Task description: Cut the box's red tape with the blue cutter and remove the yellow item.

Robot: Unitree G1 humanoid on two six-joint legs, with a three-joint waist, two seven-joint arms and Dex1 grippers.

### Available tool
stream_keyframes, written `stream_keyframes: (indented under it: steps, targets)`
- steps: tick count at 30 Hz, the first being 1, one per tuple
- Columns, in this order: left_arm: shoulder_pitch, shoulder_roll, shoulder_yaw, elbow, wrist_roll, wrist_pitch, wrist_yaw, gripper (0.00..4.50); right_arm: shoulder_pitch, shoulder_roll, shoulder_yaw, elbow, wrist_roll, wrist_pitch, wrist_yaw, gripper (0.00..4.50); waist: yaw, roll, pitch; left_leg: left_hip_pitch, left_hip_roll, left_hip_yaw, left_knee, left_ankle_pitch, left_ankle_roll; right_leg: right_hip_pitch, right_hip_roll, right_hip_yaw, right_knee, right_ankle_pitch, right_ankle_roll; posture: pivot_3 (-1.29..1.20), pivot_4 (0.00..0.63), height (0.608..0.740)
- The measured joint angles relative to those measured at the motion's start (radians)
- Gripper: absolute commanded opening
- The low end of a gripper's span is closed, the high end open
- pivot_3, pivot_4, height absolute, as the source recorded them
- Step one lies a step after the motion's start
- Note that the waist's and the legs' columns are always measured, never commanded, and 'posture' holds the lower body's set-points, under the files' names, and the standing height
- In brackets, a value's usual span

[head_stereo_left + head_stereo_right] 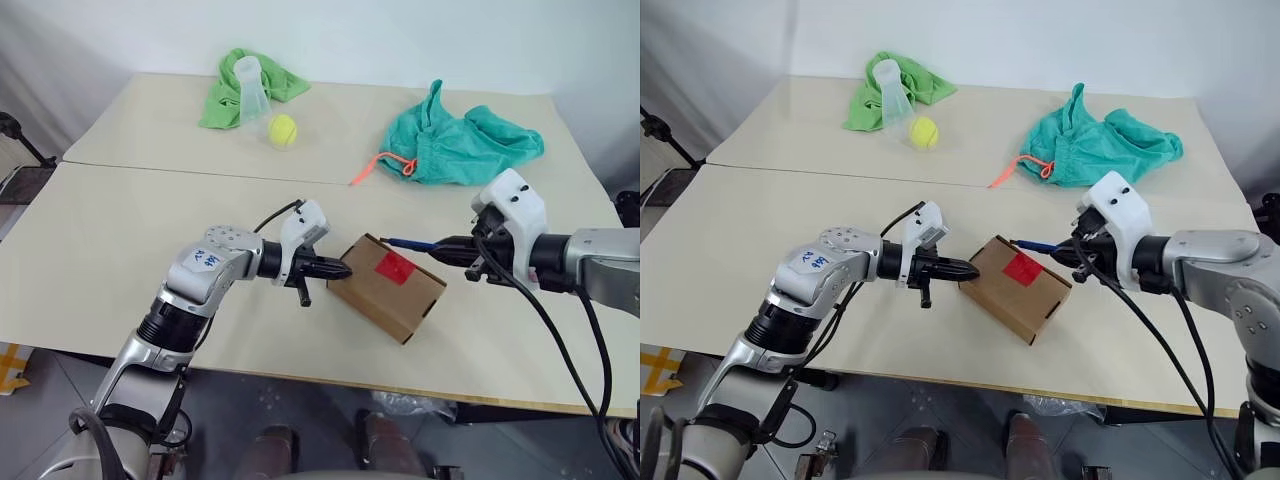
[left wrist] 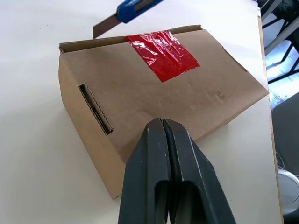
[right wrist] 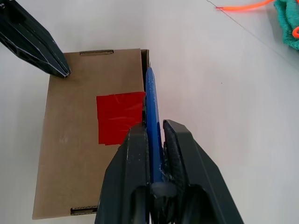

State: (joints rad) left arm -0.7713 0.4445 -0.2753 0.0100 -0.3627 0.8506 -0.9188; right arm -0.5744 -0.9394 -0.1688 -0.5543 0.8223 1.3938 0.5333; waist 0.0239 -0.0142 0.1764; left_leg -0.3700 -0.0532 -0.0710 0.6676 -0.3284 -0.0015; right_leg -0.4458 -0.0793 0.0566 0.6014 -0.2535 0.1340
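a small brown box (image 1: 387, 288) lay on the table (image 1: 120, 220) between the two arms, its long axis running diagonally from the robot's left toward its lower right. a red tape patch (image 1: 394, 267) sat on the top face, wrapping over the far long edge where the lid seam ran. the right gripper (image 1: 442, 247) was clamped on a blue cutter (image 3: 152, 109), which pointed toward the robot's left along that far edge, its dark tip just beyond the tape and lying parallel with the seam. the left gripper (image 1: 342, 269), fingers pressed together and holding nothing, touched the box's near-left end, seemingly bracing it. the right arm was plainly the one placed to cut; the blade needed to meet the tape just beside it. the yellow item could not be seen, presumably inside the sealed box.
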Motion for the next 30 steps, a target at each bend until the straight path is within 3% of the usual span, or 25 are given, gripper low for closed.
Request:
stream_keyframes:
  steps: [30]
  targets:
    - [0.000,0.000,0.001,0.000,0.000,0.002,0.001,0.04,-0.031,-0.005,0.006,-0.003,0.011,0.000,0.008,0.19,0.000,0.000,0.000,0.000,0.000,0.000,0.000,0.000,-0.001,0.000,0.000,0.000,0.000,0.000,0.000,0.00,0.150,0.740]
